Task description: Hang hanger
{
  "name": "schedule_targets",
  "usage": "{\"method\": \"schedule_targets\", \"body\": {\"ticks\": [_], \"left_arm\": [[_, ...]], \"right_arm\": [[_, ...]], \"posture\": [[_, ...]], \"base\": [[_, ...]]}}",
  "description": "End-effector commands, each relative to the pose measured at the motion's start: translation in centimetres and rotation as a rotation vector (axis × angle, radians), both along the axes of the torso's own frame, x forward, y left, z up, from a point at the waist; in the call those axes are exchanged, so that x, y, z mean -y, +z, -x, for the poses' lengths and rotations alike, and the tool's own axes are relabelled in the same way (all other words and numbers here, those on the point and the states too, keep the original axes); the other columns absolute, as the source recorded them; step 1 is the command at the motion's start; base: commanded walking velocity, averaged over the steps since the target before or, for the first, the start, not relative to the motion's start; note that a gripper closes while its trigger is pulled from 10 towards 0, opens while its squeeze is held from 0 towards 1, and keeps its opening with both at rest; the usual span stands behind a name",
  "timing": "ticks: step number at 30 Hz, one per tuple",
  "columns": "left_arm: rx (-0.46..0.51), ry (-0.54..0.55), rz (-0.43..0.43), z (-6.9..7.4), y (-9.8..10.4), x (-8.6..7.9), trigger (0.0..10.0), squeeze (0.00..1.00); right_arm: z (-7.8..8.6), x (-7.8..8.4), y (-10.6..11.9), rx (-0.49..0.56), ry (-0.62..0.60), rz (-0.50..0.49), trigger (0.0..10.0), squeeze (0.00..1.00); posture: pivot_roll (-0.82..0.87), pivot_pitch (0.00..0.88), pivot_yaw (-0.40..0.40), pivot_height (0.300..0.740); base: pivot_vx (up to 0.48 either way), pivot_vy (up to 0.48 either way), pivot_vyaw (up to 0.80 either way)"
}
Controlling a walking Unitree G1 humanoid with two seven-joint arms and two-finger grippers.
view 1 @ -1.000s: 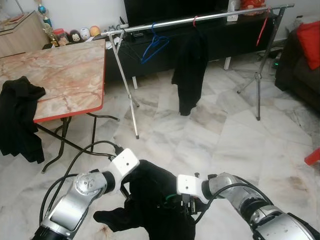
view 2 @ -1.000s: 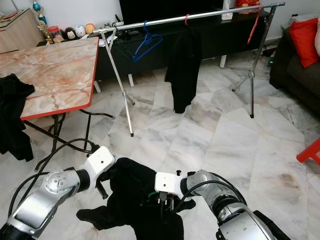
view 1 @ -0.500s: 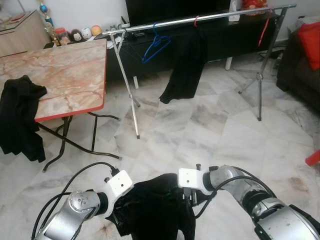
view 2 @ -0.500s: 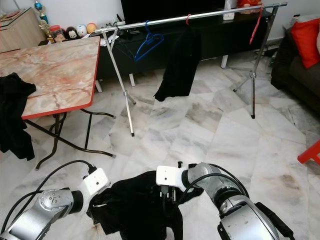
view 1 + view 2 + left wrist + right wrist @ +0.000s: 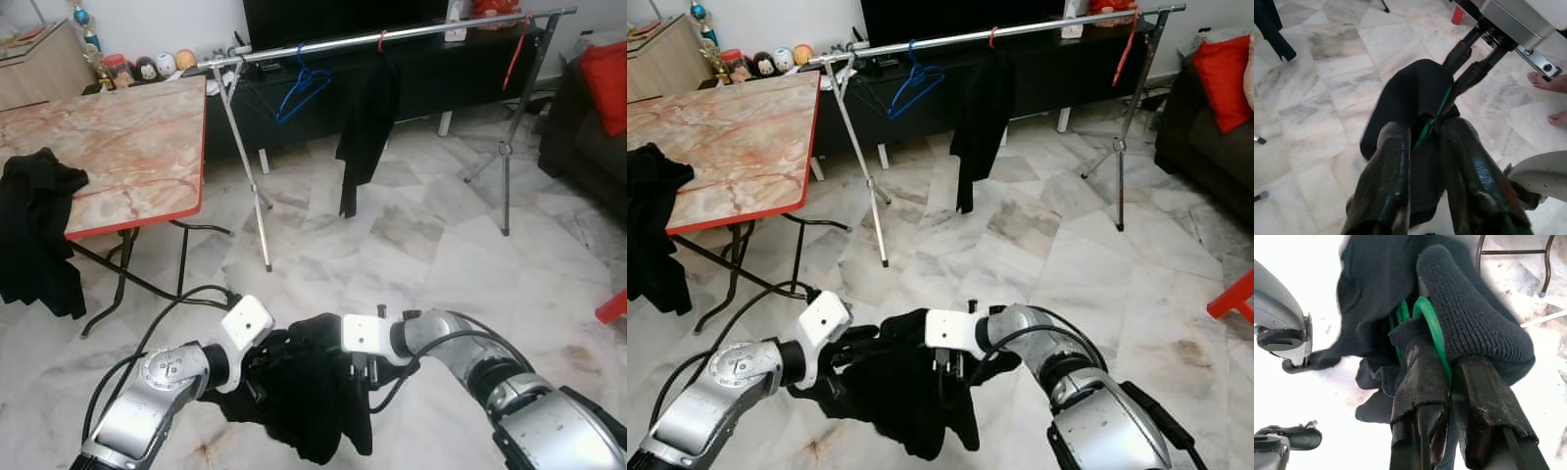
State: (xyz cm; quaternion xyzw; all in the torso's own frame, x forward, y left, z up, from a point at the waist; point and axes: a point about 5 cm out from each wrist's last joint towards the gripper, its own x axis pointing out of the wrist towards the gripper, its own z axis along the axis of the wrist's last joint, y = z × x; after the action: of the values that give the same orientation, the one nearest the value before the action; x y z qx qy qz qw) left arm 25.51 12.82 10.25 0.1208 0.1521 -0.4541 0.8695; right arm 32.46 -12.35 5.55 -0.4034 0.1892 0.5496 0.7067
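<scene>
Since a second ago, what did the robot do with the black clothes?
The black sweater on its green hanger was lifted up and is now bunched higher between both arms. The right gripper keeps its jaws clamped on the hanger; the left gripper stays at the cloth. The black garment on the rail swung. Table and blue hanger stayed put.

Home living room: marble floor (image 5: 431,245), sofa (image 5: 588,108), clothes rack (image 5: 392,34), folding table (image 5: 108,147).

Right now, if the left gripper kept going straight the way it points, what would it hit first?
The black garment bunched just past the left gripper, then probably the right gripper's fingers behind it; depth is hard to judge.
</scene>
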Motion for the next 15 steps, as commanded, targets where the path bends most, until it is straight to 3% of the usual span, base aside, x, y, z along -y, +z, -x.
{"method": "schedule_targets", "body": {"ticks": [1,3,4,5,7,11,15], "left_arm": [[-0.016,-0.036,-0.011,0.6,-0.2,0.0,10.0,1.0],[-0.022,-0.047,-0.01,0.8,-0.2,0.1,10.0,1.0],[-0.023,-0.059,-0.009,0.9,-0.2,0.2,10.0,0.77],[-0.019,-0.064,-0.016,0.9,-0.2,0.3,10.0,0.01],[-0.016,-0.067,-0.02,0.9,-0.2,0.3,10.0,0.01],[0.037,0.035,-0.06,-0.2,-0.4,-0.6,10.0,0.0],[0.001,-0.007,-0.033,0.4,-0.5,-0.5,10.0,0.0]], "right_arm": [[-0.8,-0.9,1.5,0.055,0.028,-0.038,0.0,0.0],[-0.9,-0.9,1.6,0.06,0.027,-0.038,0.0,0.0],[-1.0,-1.0,1.7,0.063,0.028,-0.038,0.0,0.0],[-1.1,-1.1,1.8,0.066,0.031,-0.038,0.0,0.0],[-1.1,-1.1,1.9,0.067,0.032,-0.039,0.0,0.0],[-1.2,-1.5,2.4,0.072,0.065,-0.044,0.0,0.0],[-1.3,-1.6,2.8,0.073,0.101,-0.046,0.0,0.0]], "posture": [[-0.06,0.0,0.11,0.74],[-0.06,0.0,0.108,0.74],[-0.06,0.0,0.107,0.74],[-0.06,0.0,0.106,0.74],[-0.06,0.0,0.106,0.74],[-0.06,0.0,0.106,0.74],[-0.06,0.0,0.105,0.74]], "base": [[0.0,0.0,0.0],[0.0,0.0,0.0],[0.0,0.0,0.0],[0.0,0.0,0.0],[0.0,0.0,0.0],[0.0,0.0,0.0],[0.0,0.0,0.0]]}}
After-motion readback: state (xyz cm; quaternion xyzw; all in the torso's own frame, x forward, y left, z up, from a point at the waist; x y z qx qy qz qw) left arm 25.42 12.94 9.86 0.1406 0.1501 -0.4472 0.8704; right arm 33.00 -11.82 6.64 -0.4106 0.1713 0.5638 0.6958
